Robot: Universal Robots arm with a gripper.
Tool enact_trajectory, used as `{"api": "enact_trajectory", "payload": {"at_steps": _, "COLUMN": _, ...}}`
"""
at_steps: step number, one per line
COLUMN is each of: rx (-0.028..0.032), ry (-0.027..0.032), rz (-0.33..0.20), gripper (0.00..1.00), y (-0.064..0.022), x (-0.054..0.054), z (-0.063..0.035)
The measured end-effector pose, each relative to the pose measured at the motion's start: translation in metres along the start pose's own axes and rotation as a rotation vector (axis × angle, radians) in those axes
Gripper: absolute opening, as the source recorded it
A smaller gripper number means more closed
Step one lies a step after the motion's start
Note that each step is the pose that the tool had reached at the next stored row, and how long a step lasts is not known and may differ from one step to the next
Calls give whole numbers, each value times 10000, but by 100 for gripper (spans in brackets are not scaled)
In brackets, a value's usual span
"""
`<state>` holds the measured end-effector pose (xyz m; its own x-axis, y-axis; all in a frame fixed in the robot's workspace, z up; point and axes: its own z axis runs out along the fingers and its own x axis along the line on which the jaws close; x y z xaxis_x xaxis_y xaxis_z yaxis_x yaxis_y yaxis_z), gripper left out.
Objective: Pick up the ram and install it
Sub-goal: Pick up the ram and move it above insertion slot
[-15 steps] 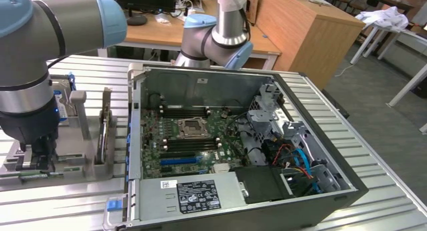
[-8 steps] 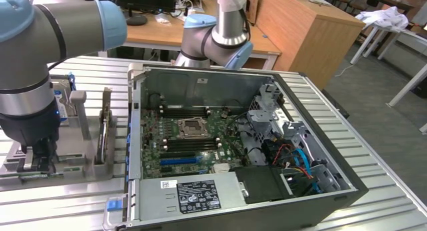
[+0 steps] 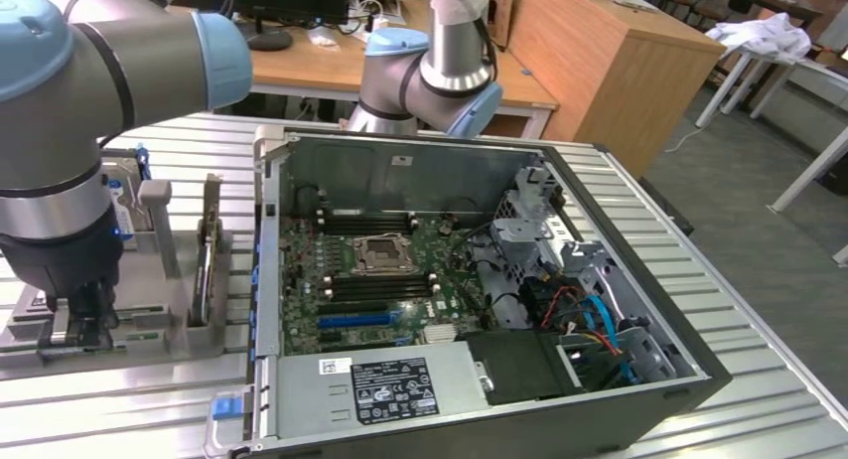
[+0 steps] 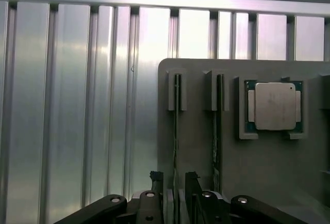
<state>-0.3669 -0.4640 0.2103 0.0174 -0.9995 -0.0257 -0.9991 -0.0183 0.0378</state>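
Two ram sticks stand on edge in slots of a grey holder (image 4: 198,152). In the wrist view the ram (image 4: 177,131) runs as a thin dark line down between my fingertips, and a second stick (image 4: 217,131) stands in the slot beside it. My gripper (image 4: 174,182) is open, with one finger (image 4: 156,180) on each side of the ram and a small gap to it. In the exterior view the gripper (image 3: 77,325) is low over the holder (image 3: 133,330) at the exterior view's left. The black memory slots (image 3: 364,221) lie beside the processor socket (image 3: 380,252) in the open computer case.
A square silver processor chip (image 4: 276,105) sits in a recess of the holder near the sticks. A hard drive (image 3: 122,216) stands upright behind my arm. The open computer case (image 3: 636,310) fills the middle of the ribbed metal table (image 4: 67,105). A second robot arm (image 3: 431,72) stands behind it.
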Motion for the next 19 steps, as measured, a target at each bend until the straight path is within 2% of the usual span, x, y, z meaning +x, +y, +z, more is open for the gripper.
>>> {"api": "enact_trajectory", "payload": {"at_steps": 10, "rx": 0, "ry": 0, "rz": 1, "gripper": 31, "y": -3, "x": 2, "z": 85}}
{"api": "enact_trajectory", "payload": {"at_steps": 19, "rx": 0, "ry": 0, "rz": 0, "gripper": 29, "y": -3, "x": 2, "z": 85}}
